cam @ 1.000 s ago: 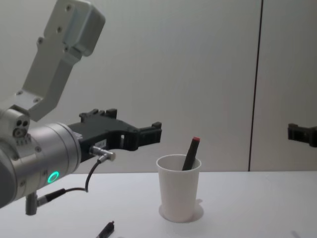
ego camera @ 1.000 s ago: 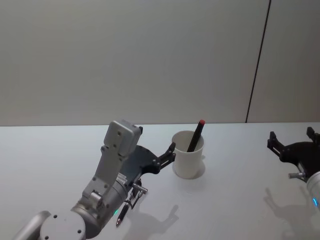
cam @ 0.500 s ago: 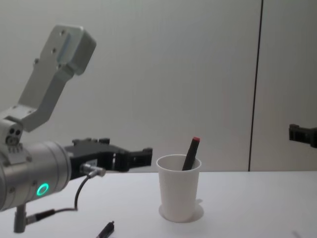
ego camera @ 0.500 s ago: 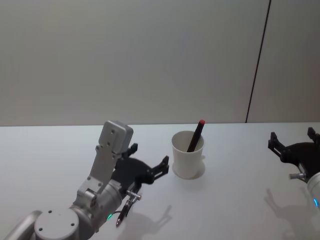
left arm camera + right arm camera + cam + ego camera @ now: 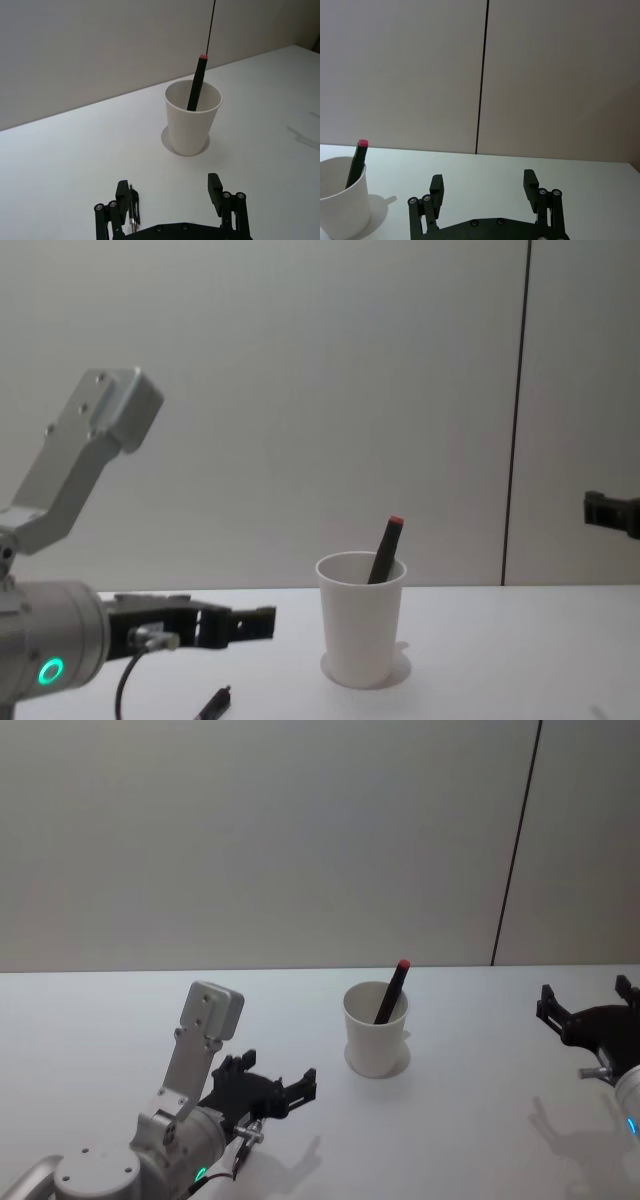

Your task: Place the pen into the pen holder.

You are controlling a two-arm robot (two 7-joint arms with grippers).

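Pen (image 5: pixel 393 988) leans in pen holder (image 5: pixel 375 1048) on white table (image 5: pixel 100 1020) before grey wall (image 5: pixel 250 840).

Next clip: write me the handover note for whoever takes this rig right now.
Hands: the left hand is open and empty, low over the table, short of the pen holder. The right hand is open and empty, off to the right.
Done: the red-capped pen leans inside the pen holder.
Left: a second pen lies on the table by the left hand; it may be next.
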